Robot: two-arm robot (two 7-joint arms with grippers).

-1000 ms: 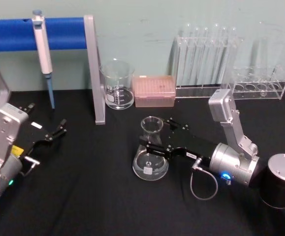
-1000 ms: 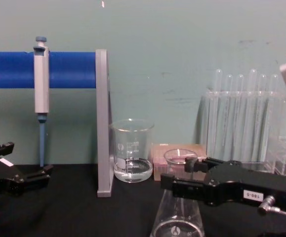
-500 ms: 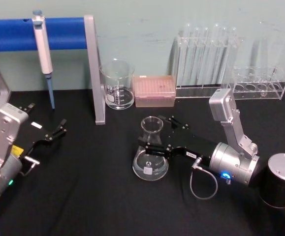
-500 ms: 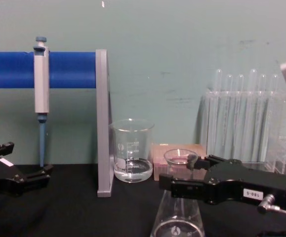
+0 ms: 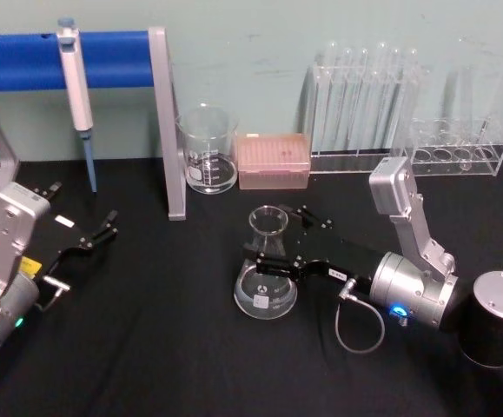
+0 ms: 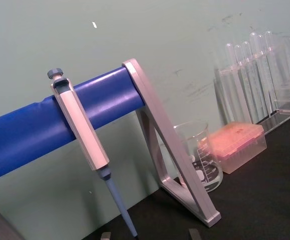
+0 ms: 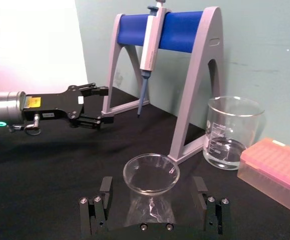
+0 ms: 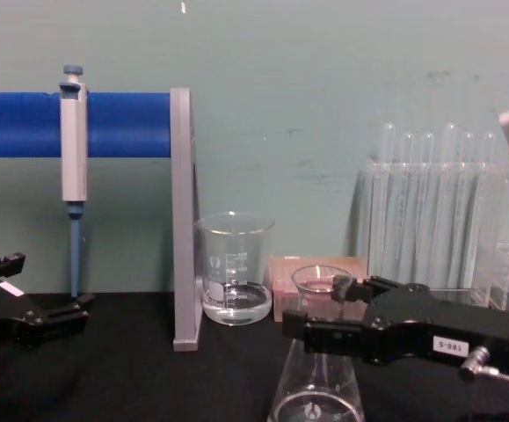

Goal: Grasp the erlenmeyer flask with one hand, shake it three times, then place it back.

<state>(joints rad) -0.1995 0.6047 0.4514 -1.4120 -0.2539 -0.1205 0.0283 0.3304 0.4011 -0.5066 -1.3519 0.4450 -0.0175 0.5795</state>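
Resting on black tabletop (image 5: 147, 347): grey-framed stand with thick blue horizontal bar (image 5: 25, 59). Hanging from that bar, tip down: white-grey pipette with blue tip (image 5: 76, 87). Just right of the stand's grey upright: clear cylindrical glass beaker (image 5: 207, 148), upright. Beside the beaker: pink translucent plastic tip box (image 5: 272, 161). Farther right, against pale green wall (image 5: 251, 35): clear acrylic rack of tall thin test tubes (image 5: 360, 104), then a lower clear rack with round holes (image 5: 455, 156).

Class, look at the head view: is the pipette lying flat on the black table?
No. The pipette hangs upright from the blue bar of the stand, its tip pointing down above the table.
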